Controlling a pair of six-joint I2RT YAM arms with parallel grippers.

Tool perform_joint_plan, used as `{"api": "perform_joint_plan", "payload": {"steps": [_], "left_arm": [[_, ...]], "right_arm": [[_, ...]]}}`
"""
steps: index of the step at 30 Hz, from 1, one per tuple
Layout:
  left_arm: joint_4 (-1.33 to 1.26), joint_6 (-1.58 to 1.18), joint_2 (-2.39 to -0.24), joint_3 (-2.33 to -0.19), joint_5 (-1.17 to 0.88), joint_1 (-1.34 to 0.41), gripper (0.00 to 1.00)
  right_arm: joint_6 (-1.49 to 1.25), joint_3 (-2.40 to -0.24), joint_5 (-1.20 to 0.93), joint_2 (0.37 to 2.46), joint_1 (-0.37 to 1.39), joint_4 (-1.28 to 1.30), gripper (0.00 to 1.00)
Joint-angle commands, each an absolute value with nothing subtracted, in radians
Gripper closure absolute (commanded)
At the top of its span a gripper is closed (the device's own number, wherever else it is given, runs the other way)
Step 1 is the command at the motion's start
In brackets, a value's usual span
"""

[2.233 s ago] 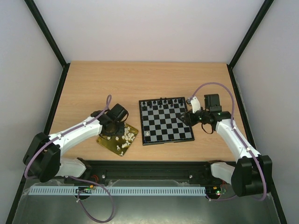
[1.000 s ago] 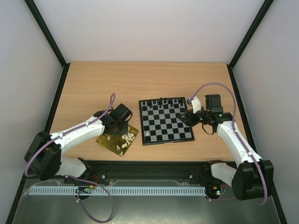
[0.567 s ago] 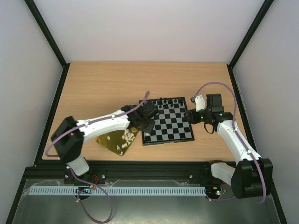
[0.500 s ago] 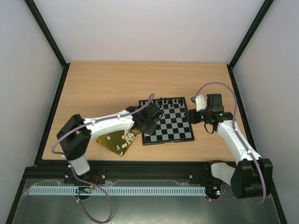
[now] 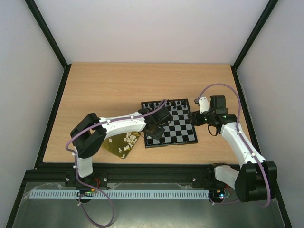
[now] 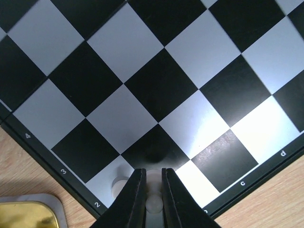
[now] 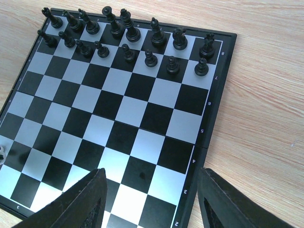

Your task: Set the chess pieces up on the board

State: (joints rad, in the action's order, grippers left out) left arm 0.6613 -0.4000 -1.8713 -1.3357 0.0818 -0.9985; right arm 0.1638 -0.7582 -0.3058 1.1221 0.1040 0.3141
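The board (image 5: 171, 142) lies at mid-table, with black chessmen (image 5: 164, 103) on its two far rows. My left gripper (image 5: 154, 131) hangs low over the board's near-left corner, shut on a small white chess piece (image 6: 153, 202) that stands upright between the fingers. Another white piece (image 6: 118, 186) stands on the square just beside it. My right gripper (image 5: 192, 117) hovers open over the board's right edge; in its wrist view nothing sits between its fingers (image 7: 90, 199) over the board (image 7: 205, 130). More white chess pieces (image 5: 127, 138) lie on the gold tray (image 5: 111, 146).
The gold tray sits left of the board, just off its near-left corner; its corner shows in the left wrist view (image 6: 23, 216). The black chessmen (image 7: 128, 33) crowd the far rows. Bare wood table (image 5: 104, 85) surrounds the board.
My left arm has swung right from the gold tray to the board's near-left corner, carrying a white piece. The right gripper has stayed in place, open.
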Motion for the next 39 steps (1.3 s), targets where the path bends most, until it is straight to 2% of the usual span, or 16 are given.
{"api": "perform_joint_plan", "payload": {"steps": [1,23,33,39], "left_arm": [[0.69,-0.386,-1.899,-1.358,0.071,-1.003,0.94],[0.658,-0.386,-1.963,-1.371,0.079,-1.003,0.94],[0.66,-0.397,-1.95,-1.37,0.088,-1.003,0.88],[0.659,-0.419,-1.835,-1.385,0.142,-1.002,0.79]], "right_arm": [[0.166,-0.762,-0.311,1.111,0.1,0.321,0.45],[0.177,-0.76,-0.326,1.121,0.099,0.327,0.45],[0.181,-0.762,-0.337,1.126,0.099,0.331,0.45],[0.183,-0.762,-0.339,1.127,0.099,0.331,0.45]]}}
